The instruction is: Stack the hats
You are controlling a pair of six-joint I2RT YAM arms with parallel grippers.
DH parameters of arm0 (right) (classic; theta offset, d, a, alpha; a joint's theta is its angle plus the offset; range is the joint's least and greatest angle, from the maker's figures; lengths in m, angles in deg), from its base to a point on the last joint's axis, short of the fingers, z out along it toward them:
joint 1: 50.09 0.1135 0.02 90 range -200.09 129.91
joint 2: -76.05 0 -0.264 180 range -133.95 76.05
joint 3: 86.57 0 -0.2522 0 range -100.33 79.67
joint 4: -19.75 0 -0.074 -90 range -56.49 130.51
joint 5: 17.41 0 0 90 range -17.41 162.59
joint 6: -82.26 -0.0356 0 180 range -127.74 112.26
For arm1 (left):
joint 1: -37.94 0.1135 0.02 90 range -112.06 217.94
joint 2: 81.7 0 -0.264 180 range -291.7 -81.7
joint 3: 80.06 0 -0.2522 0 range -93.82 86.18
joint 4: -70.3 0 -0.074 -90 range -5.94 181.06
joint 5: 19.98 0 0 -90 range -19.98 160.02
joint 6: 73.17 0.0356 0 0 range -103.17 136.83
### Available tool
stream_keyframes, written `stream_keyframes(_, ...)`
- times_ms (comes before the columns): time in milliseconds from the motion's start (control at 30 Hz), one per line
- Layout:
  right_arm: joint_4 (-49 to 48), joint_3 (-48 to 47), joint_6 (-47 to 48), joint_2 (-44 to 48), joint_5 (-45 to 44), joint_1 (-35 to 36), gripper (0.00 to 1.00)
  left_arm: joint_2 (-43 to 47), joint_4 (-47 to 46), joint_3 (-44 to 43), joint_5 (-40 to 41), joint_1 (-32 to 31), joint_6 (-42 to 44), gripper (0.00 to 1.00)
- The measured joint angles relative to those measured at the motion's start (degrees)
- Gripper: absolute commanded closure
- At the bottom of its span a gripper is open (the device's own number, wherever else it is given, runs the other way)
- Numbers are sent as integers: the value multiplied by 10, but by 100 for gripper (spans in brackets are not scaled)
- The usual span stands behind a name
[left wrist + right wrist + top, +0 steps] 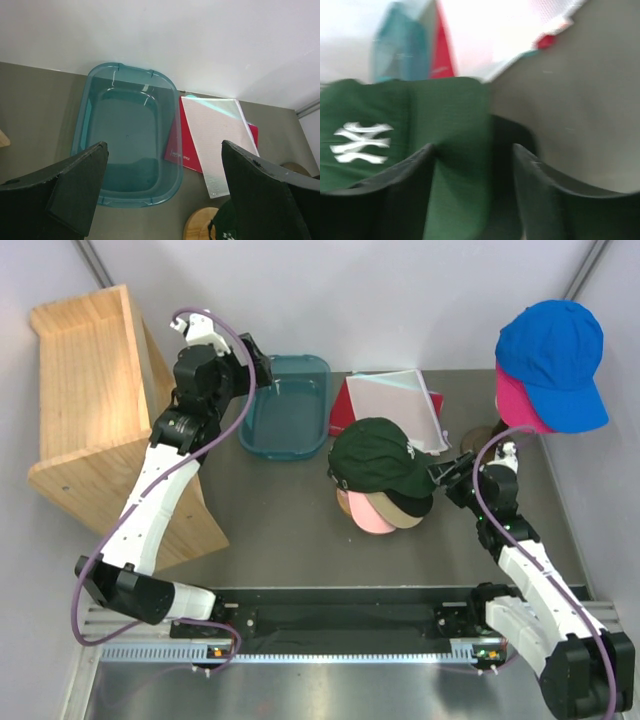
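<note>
Dark green cap (375, 455): tops the mid-table pile, covers most of pink cap (370, 521) and tan cap (392, 508). Right gripper (472, 150): straddles its brim, perhaps pinching; too blurred to tell. Left gripper (164, 146): hangs spread wide over teal bin (135, 70).

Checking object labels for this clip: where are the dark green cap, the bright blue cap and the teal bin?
dark green cap (372, 453): top external view, on its crown.
bright blue cap (548, 345): top external view, on its crown.
teal bin (132, 68): left wrist view, on its far rim.
</note>
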Motion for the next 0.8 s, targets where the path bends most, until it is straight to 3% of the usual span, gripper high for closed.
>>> stream_keyframes(167,85,-3,54,41,-35,-6,13,2,0,12,-8,0,3,1)
stream_keyframes(333,188,-26,98,101,-74,-7,4,4,5,22,-12,0,13,1)
stream_keyframes(567,303,-84,150,196,-128,-7,4,10,17,33,-19,0,20,1)
stream_keyframes(800,328,-183,180,233,-195,-7,3,33,48,63,2,-1,33,1)
